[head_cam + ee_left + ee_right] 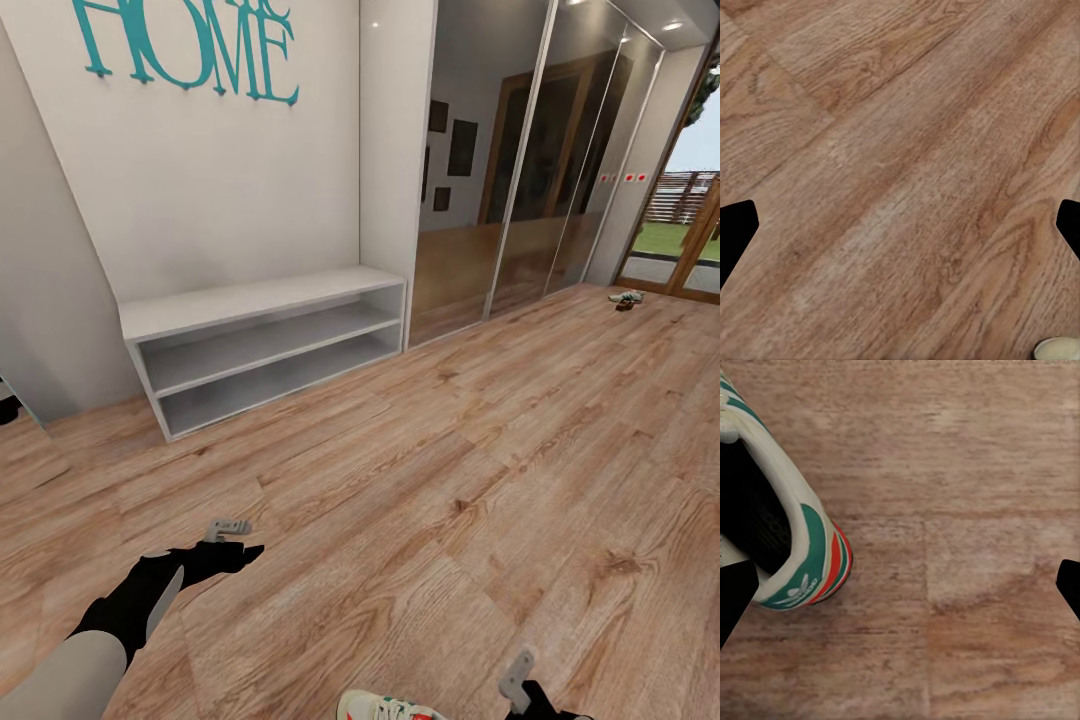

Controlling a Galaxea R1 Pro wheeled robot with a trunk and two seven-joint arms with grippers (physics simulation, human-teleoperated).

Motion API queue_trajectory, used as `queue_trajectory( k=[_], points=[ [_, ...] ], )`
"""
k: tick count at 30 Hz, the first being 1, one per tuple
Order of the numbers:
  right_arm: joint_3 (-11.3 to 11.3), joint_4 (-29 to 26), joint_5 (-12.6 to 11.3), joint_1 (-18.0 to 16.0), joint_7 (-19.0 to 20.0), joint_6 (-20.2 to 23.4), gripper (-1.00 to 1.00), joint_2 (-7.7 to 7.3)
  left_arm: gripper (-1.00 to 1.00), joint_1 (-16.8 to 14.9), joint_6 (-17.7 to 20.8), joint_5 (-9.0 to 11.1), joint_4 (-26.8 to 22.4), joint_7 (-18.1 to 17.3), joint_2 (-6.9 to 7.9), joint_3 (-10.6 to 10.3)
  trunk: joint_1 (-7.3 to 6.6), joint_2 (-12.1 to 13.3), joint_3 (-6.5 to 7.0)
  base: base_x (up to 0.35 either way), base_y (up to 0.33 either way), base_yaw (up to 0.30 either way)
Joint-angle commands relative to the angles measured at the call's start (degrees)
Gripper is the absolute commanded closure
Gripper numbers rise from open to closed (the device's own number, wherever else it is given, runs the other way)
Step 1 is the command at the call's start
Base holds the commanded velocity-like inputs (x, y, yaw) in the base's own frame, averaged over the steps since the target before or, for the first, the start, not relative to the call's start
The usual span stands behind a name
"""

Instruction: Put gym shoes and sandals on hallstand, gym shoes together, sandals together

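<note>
Hovering right fingers point(900, 585) spread, empty; gym shoe point(784, 510) heel beside one fingertip, off-centre; left fingers point(900, 225) spread, farther.

1. Gym shoes: two on view. One point(388, 707) lies on the floor well away from the hallstand point(262, 345); a second point(626, 298) lies farther off.
2. Hallstand: one, with two open shelves.
3. Grippers: two, left point(232, 541) nearest the hallstand, right point(525, 690).

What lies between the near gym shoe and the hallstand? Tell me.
Bare wood floor alone, in the head view, between the gym shoe and the hallstand.
</note>
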Motion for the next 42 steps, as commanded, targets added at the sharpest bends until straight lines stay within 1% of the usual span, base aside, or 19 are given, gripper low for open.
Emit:
queue_trajectory(
  k=[1, 16, 32, 42],
  points=[
    [-0.4, 0.0, 0.6, 0.0, 0.4, -0.2, -1.00, 0.13, -1.00, 0.0, 0.5, 0.0, -0.1, -0.3, -0.03, 0.3, -0.01, 0.0, -0.06, 0.000, 0.000, 0.020],
    [-0.5, 0.0, 0.6, 0.0, 0.5, -0.2, -1.00, 0.26, -1.00, -0.1, 0.5, 0.0, -0.1, -0.3, 0.02, 0.3, -0.01, 0.0, -0.63, 0.000, 0.000, 0.116],
    [-0.5, 0.0, 0.6, 0.0, 0.5, -0.2, -1.00, 0.27, -1.00, -0.1, 0.5, 0.0, -0.1, -0.3, 0.16, 0.3, -0.01, 0.0, -0.72, 0.000, 0.000, 0.020],
    [-0.5, 0.0, 0.6, 0.0, 0.5, -0.2, -1.00, 0.24, -1.00, -0.1, 0.5, 0.0, -0.1, -0.3, 0.23, 0.3, -0.01, 0.0, -0.85, 0.000, 0.000, 0.171]
  ],
)
